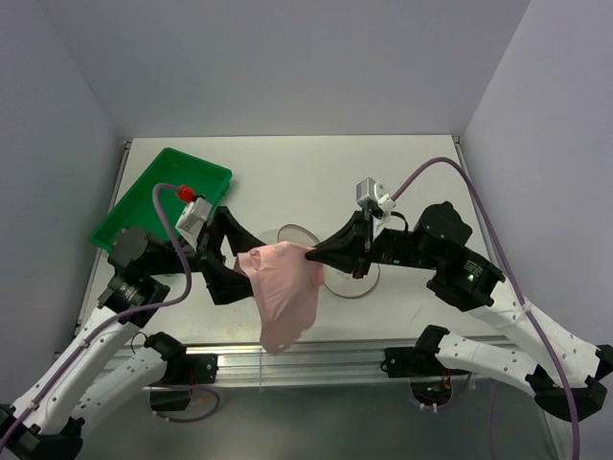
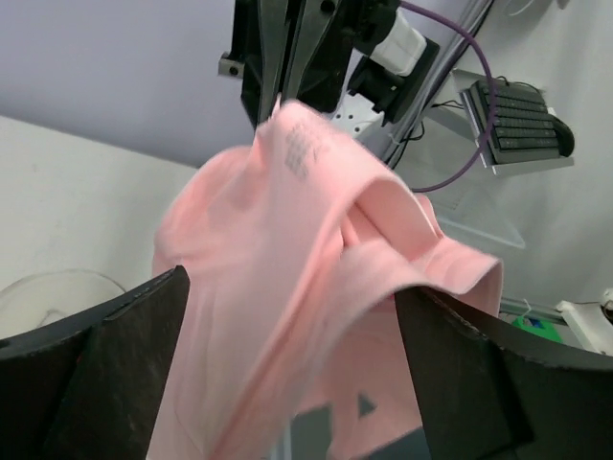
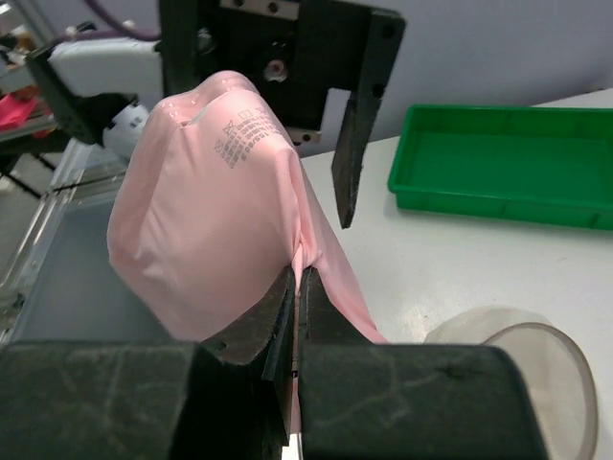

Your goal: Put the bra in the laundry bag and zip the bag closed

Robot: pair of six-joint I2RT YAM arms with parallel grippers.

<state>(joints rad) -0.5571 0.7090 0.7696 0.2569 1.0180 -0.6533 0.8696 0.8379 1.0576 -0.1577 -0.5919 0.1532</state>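
The pale pink bra [image 1: 284,287] hangs in the air between my two grippers, above the table's near middle. My right gripper [image 1: 311,254] is shut on a fold of it [image 3: 299,273]; most of the bra [image 3: 211,201] bulges to the left of the pinch. My left gripper [image 1: 241,266] is open, and the bra [image 2: 306,259] drapes between its spread fingers [image 2: 124,355] without being pinched. The round white mesh laundry bag [image 1: 349,283] lies flat on the table under the right gripper, partly hidden by the bra. It also shows in the right wrist view [image 3: 517,355] and in the left wrist view [image 2: 53,287].
A green plastic tray [image 1: 158,206] stands at the table's far left; it also shows in the right wrist view [image 3: 508,158]. The table's near edge runs just below the hanging bra.
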